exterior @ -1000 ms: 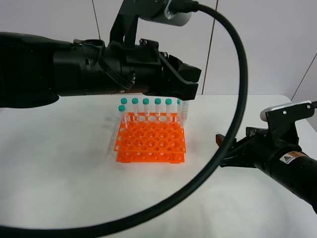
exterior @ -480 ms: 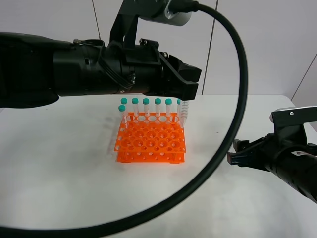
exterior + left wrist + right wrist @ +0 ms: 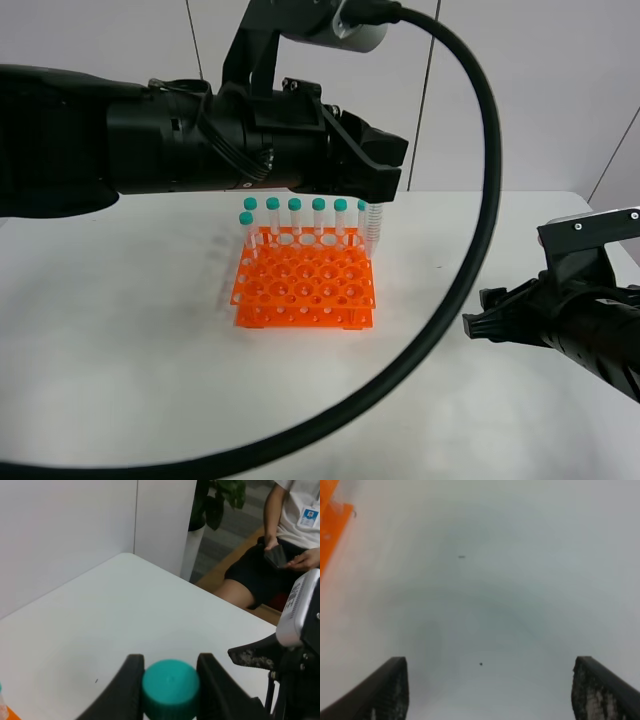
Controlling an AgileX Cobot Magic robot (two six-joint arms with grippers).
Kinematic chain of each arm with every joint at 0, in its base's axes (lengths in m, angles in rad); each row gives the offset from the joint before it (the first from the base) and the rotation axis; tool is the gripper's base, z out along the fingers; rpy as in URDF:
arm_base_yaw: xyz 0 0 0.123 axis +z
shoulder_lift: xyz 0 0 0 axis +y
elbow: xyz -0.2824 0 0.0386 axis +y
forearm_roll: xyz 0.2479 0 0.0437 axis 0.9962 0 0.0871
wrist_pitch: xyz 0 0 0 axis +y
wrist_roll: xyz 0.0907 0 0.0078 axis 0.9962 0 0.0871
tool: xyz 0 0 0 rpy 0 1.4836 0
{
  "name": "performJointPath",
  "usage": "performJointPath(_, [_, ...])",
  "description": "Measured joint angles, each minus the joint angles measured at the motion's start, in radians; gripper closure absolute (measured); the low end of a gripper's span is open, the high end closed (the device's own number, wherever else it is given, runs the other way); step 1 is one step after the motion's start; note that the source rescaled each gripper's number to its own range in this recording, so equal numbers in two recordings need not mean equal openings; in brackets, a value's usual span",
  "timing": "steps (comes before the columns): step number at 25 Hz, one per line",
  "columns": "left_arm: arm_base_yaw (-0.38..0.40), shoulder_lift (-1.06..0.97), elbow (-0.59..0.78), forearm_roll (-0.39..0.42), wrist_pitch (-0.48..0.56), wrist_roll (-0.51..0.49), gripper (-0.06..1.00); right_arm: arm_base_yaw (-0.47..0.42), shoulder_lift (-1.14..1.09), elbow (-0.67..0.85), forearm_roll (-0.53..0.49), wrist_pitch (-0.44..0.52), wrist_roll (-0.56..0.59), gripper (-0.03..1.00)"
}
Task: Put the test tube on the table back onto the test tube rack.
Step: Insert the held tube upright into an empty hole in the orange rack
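left end effector point(image 3: 171, 672) tight on the test tube point(image 3: 170, 692) at the test tube rack point(image 3: 305, 288), right end effector point(image 3: 490, 680) apart

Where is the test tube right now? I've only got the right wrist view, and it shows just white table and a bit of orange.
Observer: The left gripper is shut on the test tube, its fingers on either side of the teal cap.
Operator: Is it over the rack?
Observer: Yes. In the high view it hangs upright at the back right corner of the test tube rack. I cannot tell whether its tip is in a hole.
Operator: And where does my gripper sit?
Observer: The right gripper is low over the table, to the right of the rack and apart from it.
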Motion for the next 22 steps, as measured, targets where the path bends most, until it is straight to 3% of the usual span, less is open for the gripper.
performJointPath(4, [0.000, 0.000, 0.000, 0.000, 0.014, 0.000, 0.94, 0.000, 0.034, -0.007, 0.109, -0.026, -0.107, 0.07])
performJointPath(10, [0.000, 0.000, 0.000, 0.000, 0.016, 0.000, 0.94, -0.009, 0.183, -0.057, 0.133, -0.048, -0.149, 0.09])
performJointPath(16, [0.000, 0.000, 0.000, 0.000, 0.016, 0.000, 0.94, -0.147, 0.248, -0.112, 0.170, -0.037, -0.182, 0.09])
performJointPath(22, [0.000, 0.000, 0.000, 0.000, 0.016, 0.000, 0.94, -0.242, 0.217, -0.140, 0.233, 0.017, -0.346, 0.17])
